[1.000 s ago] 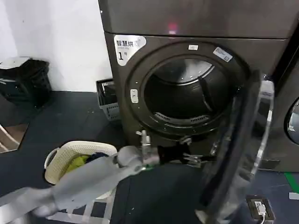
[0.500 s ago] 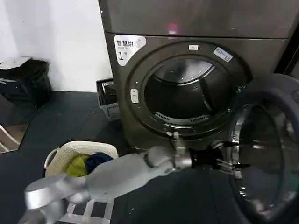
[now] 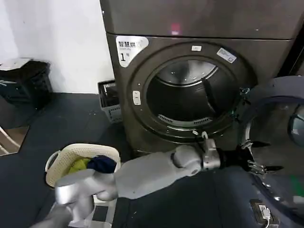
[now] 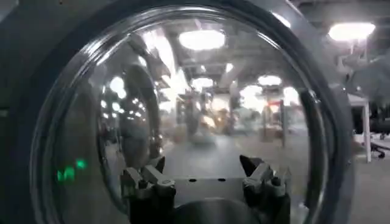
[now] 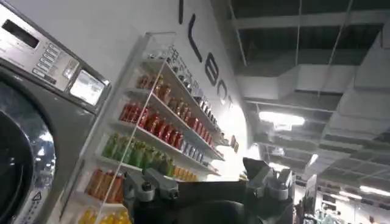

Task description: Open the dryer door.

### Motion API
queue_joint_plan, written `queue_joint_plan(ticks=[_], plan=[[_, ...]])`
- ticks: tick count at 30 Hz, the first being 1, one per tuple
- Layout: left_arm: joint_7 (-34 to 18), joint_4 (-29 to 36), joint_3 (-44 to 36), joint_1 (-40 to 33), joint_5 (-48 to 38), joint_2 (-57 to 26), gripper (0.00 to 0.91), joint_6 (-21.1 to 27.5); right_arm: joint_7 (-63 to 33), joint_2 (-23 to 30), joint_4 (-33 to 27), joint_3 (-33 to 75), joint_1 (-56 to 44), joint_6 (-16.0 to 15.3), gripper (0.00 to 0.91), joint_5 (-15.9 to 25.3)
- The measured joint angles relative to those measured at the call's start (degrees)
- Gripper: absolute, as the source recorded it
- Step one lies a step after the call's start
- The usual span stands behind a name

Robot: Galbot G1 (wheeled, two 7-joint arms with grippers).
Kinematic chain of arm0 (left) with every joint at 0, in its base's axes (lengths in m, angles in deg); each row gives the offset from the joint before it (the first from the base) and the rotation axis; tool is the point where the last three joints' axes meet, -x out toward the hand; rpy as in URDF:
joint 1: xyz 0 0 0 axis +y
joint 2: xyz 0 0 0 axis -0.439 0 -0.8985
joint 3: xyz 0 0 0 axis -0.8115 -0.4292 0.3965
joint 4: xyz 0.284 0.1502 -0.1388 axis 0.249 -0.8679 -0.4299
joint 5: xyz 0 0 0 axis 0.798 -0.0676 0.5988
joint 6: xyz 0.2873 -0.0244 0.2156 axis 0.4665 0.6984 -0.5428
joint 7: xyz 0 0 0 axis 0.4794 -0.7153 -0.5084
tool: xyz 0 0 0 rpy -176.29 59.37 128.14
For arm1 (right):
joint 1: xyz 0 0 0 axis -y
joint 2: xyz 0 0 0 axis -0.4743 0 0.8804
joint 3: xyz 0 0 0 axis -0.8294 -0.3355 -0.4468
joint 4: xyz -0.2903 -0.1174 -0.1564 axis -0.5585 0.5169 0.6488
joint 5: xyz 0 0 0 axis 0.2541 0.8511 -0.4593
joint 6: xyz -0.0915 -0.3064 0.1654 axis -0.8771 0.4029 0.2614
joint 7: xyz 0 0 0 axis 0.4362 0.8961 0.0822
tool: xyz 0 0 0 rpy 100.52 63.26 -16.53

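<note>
The dryer door (image 3: 280,118) stands swung wide open at the right of the bronze-grey machine, its chrome ring and domed glass turned toward me. The drum opening (image 3: 187,95) is uncovered. My left arm reaches across the front of the machine, and my left gripper (image 3: 266,167) is open at the door's inner side, low on the glass. In the left wrist view the door's glass dome (image 4: 201,97) lies right ahead of my open left gripper (image 4: 204,173), with nothing between the fingers. I cannot tell whether the fingertips touch the glass. My right gripper (image 5: 207,176) is open and holds nothing.
A cream laundry basket (image 3: 57,164) with clothes sits on the floor at the lower left. A grey crate (image 3: 108,99) and a black bin (image 3: 26,83) stand by the wall. A small device (image 3: 261,209) lies on the floor under the door. Shelves of bottles (image 5: 146,122) rise beside another machine (image 5: 24,140).
The door has swung farther open to the right, from edge-on to wide open. My left arm has followed it rightward, gripper staying at the door's inner side.
</note>
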Motion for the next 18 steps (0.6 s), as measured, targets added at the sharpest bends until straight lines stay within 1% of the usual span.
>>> queue_joint_plan(ticks=[7, 11, 18], plan=[[-1.04, -2.13, 0.68, -0.15, 1.3, 1.99, 0.907, -0.77, 0.05, 0.04, -0.13, -0.55, 0.27, 0.38, 0.907, -0.02], [-2.73, -3.58, 1.54, -0.09, 2.32, 2.06, 0.907, -1.29, 0.29, -0.05, -0.21, -0.5, 0.44, 0.56, 0.907, 0.01], [-2.95, -6.64, 2.89, -0.26, 2.71, 2.07, 0.907, -2.52, 0.3, -0.59, -1.3, 1.26, -0.25, 1.32, 0.907, 0.16]])
